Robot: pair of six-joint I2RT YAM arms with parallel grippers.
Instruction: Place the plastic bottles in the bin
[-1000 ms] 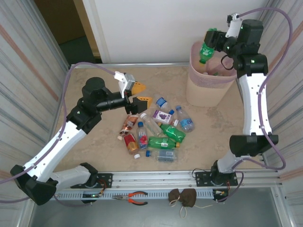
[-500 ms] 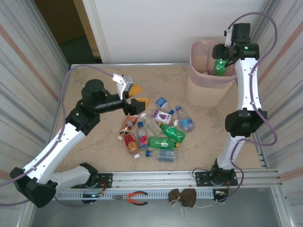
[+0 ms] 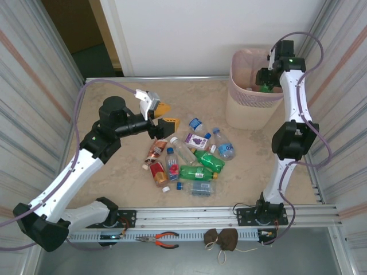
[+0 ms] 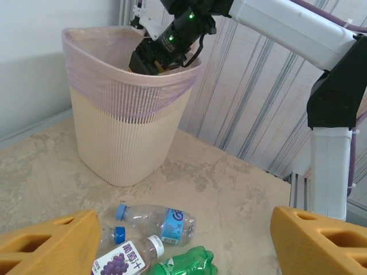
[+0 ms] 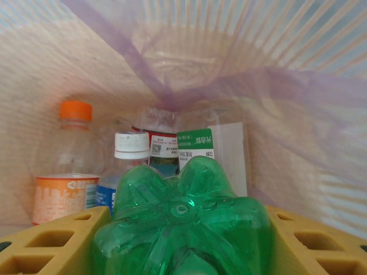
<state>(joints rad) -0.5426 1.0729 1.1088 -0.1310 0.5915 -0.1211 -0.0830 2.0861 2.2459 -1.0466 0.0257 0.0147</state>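
Several plastic bottles [image 3: 192,156] lie in a pile mid-table. My left gripper [image 3: 165,116] hovers open just left of the pile. In the left wrist view, the left gripper [image 4: 186,236] has a clear blue-label bottle [image 4: 157,220], a grape-label bottle [image 4: 121,259] and a green bottle [image 4: 186,263] below it, touching none. The pale-pink bin [image 3: 243,109] stands at the back right. My right gripper [image 3: 265,85] reaches down inside it, shut on a green bottle [image 5: 183,215] held base-first. More bottles stand on the bin's floor, one orange-capped [image 5: 71,163] and one white-capped [image 5: 131,150].
Striped curtains close in both sides of the table. Pliers [image 3: 163,239] and a brown pouch [image 3: 223,239] lie on the front rail. The right arm's upright link [image 4: 331,166] stands right of the bin [image 4: 123,134]. Bare tabletop lies between pile and bin.
The right gripper has carried the green bottle from above the bin's rim down into the bin. The left arm has barely moved.
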